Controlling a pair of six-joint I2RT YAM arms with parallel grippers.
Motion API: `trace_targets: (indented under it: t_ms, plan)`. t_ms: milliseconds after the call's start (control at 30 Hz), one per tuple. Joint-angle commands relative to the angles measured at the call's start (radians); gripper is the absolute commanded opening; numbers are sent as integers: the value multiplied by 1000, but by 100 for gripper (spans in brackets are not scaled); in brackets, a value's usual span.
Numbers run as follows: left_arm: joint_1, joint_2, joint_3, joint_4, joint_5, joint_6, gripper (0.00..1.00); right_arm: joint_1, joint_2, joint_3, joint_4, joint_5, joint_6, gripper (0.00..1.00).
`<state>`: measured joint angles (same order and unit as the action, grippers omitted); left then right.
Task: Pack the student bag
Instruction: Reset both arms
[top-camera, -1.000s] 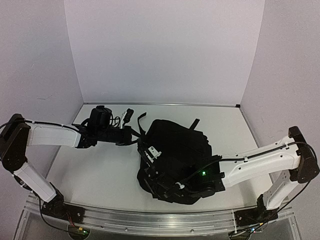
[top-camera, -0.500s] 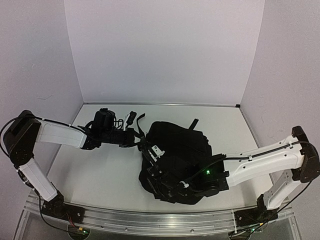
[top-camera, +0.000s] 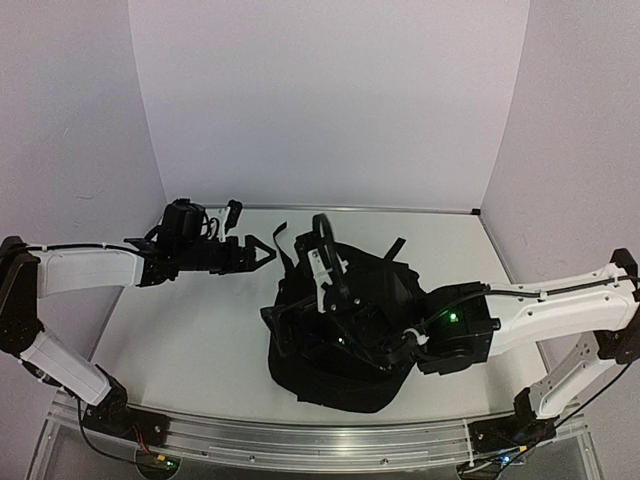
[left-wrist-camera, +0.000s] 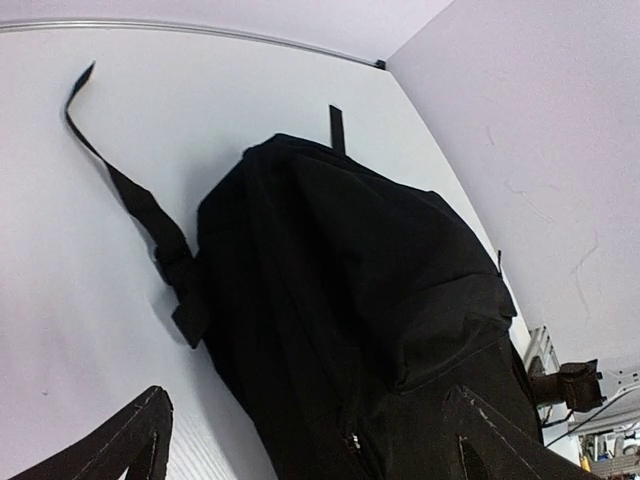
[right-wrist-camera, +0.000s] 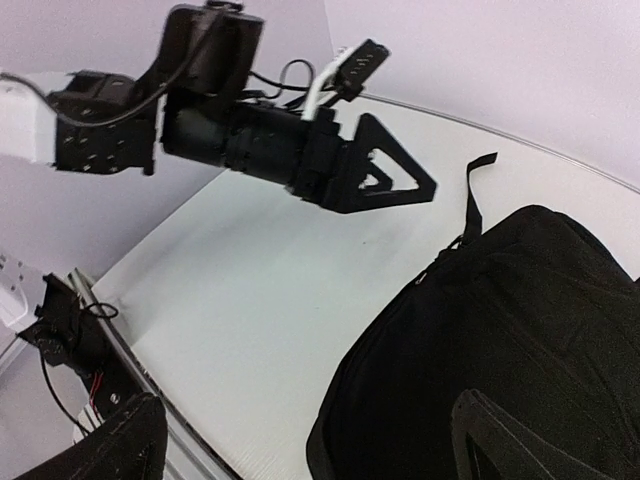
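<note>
The student bag (top-camera: 335, 375) is a large black backpack lying in the middle of the white table, one loose strap (top-camera: 283, 240) trailing towards the back left and another sticking out at the back right. In the left wrist view the student bag (left-wrist-camera: 350, 260) fills the centre. My left gripper (top-camera: 260, 250) hovers open to the left of the bag, apart from it, nothing between its fingers (left-wrist-camera: 115, 445). My right gripper (top-camera: 297, 275) hangs open over the bag's left side, with the student bag (right-wrist-camera: 520, 330) below it. The right wrist view also catches the left gripper (right-wrist-camera: 395, 185) across bare table.
White walls close in the table at the back and both sides. An aluminium rail (top-camera: 300, 435) runs along the near edge, by the arm bases. A long strap (left-wrist-camera: 120, 190) lies on the table left of the bag.
Both grippers went from shut to open. The left gripper drew back to the left, off the bag's straps. The right gripper lifted and swung towards the back, and the bag's top sits fuller.
</note>
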<state>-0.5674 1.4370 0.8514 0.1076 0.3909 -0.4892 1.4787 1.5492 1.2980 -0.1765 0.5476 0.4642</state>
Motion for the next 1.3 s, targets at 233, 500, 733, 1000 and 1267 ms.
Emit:
trace_targets:
  t_ms: [233,500,733,1000,1267]
  plan:
    - [246,-83,102,-301,-109,21,98,-453,39,3,-18,-331,73,98]
    - [536,-234,29,-359,-120,5,100,-834,-52,-160,-17,-432,47,98]
    - [719,-363,34,-456,-160,-3,100,-1113,-271,-284,-16,-438,-7,98]
    - [729,-522,-89,-320,-351,84,100,-1194,-578,-470,243,-291,-162,98]
    - [729,-593,-322,-17,-372,157,100,-1194,-712,-847,738,-304,-274,98]
